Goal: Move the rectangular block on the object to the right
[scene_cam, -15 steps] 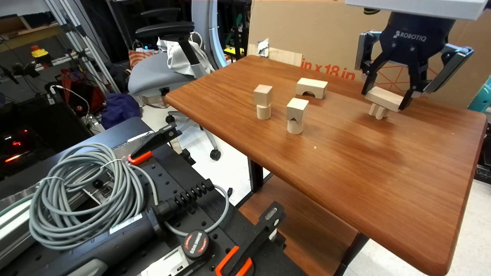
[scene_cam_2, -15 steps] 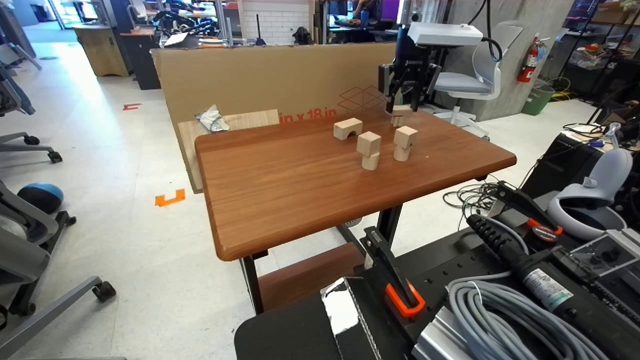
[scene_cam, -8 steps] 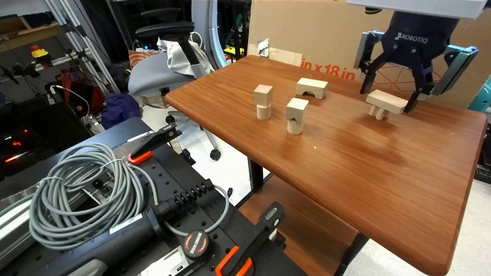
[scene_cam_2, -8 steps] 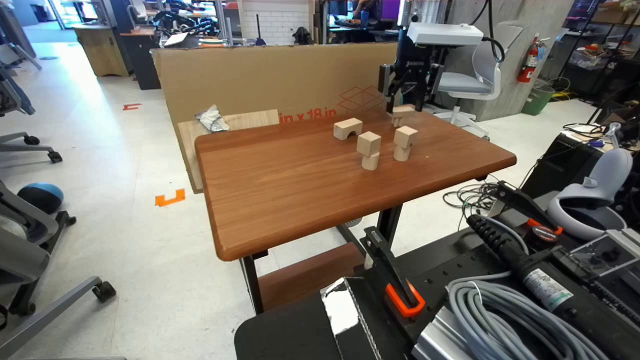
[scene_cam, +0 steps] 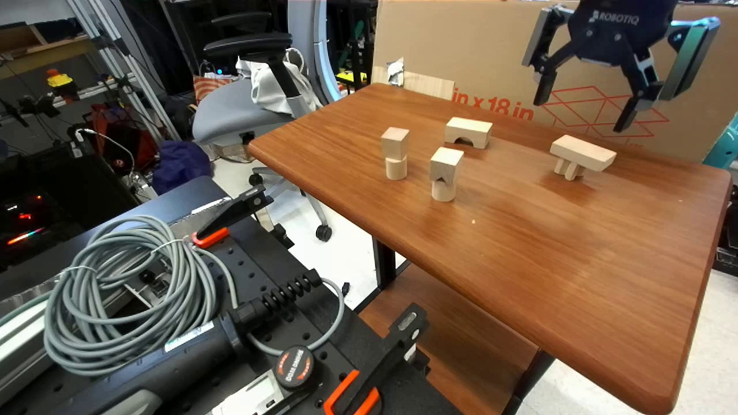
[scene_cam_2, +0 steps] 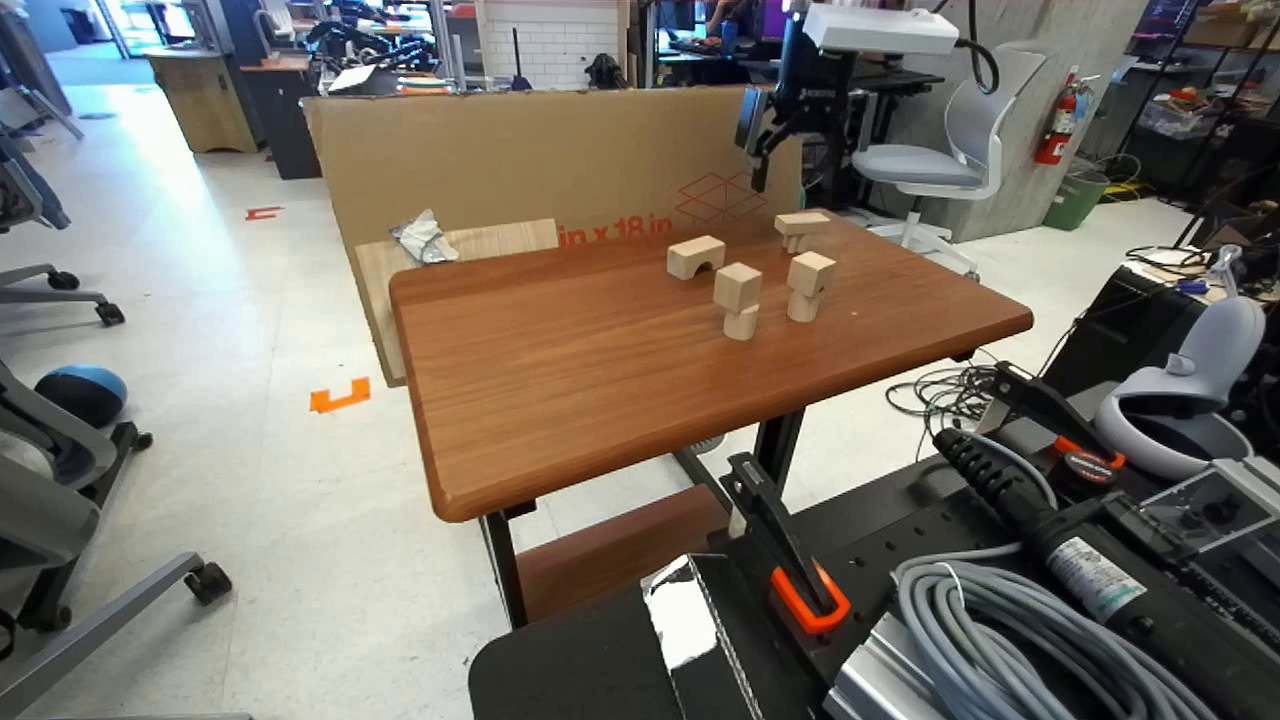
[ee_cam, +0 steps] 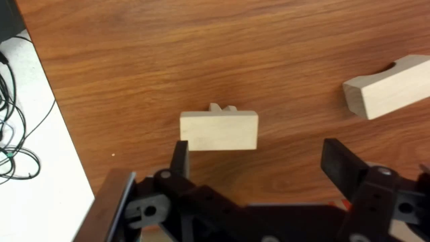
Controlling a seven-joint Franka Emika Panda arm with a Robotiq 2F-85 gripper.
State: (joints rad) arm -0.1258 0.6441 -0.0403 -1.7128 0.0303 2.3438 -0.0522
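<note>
Brown tabletop spreads beneath the gripper, with printed cardboard standing behind it. From left to right in an exterior view, a cube on a short cylinder stands well to the gripper's left; next, also left of it, comes a notched block on another round piece, then an arched block, lower than the gripper and off its left side. Last, below the gripper and apart from it, the rectangular block lies across the object, a small low support, and in both exterior views one end juts out well beyond it. The gripper's jaws stand wide, with nothing between them. Placement looks done, so the step in hand is probably a clean departure: rise straight up with the jaws wide, and swing aside only once well above the rectangular block, because in the wrist view one fingertip lines up with its corner. That overhang could let it tip at a light knock; should it need re-centring, set the gap evenly over both ends, descend level, squeeze gently, and lift only enough to shift it over its support
</note>
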